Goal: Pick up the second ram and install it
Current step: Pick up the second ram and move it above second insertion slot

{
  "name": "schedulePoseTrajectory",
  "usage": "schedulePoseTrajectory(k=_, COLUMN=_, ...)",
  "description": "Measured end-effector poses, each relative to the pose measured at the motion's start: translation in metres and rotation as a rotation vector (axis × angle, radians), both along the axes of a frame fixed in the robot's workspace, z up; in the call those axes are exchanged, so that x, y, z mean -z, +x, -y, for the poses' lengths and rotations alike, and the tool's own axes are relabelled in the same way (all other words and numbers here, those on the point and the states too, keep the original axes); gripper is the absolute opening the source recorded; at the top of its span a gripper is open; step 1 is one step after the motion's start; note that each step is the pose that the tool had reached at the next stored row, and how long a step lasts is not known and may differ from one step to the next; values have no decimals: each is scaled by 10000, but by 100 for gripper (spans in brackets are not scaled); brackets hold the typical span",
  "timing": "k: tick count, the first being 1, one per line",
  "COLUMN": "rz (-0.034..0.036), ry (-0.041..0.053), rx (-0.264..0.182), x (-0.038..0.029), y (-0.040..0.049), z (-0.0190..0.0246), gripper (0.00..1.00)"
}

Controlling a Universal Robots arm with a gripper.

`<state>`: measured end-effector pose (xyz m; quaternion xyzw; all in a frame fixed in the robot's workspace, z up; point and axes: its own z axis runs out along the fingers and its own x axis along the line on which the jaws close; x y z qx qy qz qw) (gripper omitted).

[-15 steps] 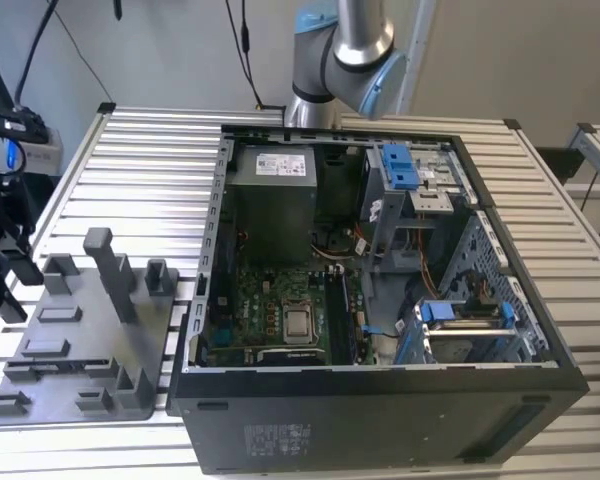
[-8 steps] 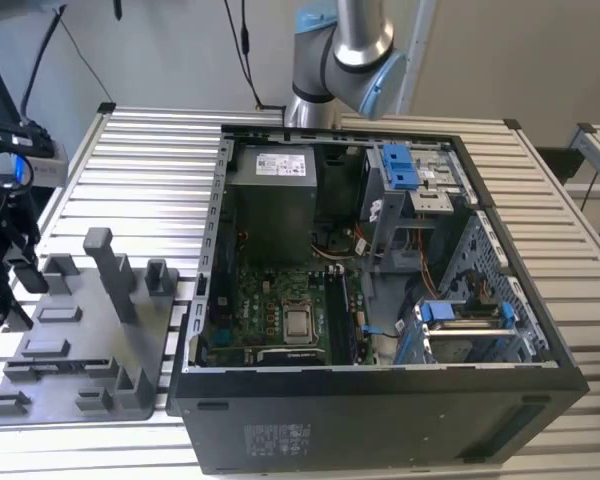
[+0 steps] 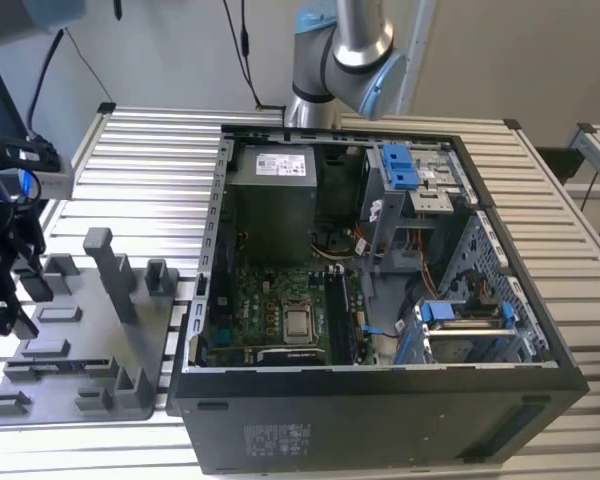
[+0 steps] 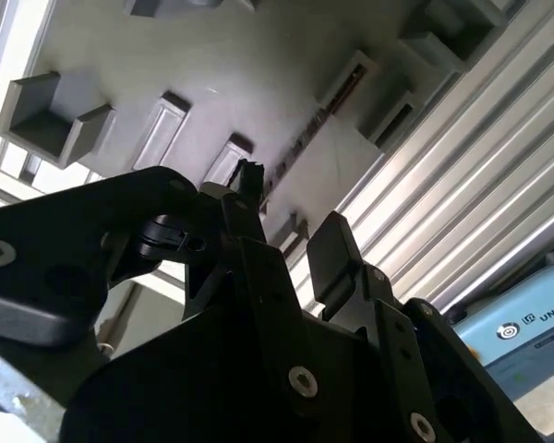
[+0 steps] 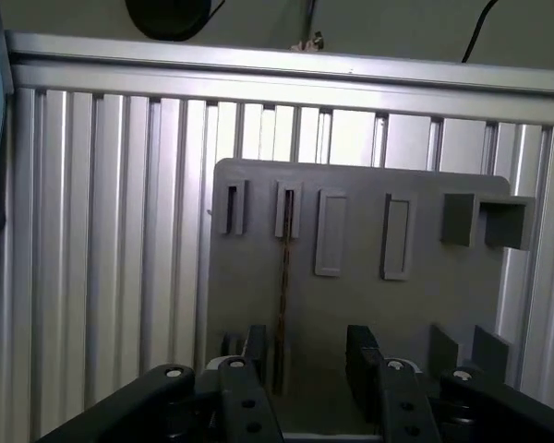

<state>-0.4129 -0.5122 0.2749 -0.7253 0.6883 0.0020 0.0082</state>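
One gripper (image 5: 307,349), its two fingers (image 5: 255,346) spread wide, holds nothing and sits low over one grey slotted holder (image 5: 369,305). One second ram (image 5: 283,277) stands on edge in a holder slot, between the fingers and nearer one of them. One open computer case (image 3: 380,425) stands just beside the holder.

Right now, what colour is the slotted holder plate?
Holder plate: plain grey, best in the first wrist view.

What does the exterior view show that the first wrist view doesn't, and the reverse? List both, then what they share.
Exterior view: the open computer case with its green motherboard, and the arm's base. First wrist view: the second ram standing on edge in the grey holder, framed by the open tool. Both: the holder, the ribbed table, the tool.
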Motion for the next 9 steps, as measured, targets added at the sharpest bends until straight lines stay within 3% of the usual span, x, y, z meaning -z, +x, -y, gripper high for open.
schedulePoseTrajectory(k=9, rz=-2, ry=-1, rx=-47, x=132, y=0, z=0, gripper=48)
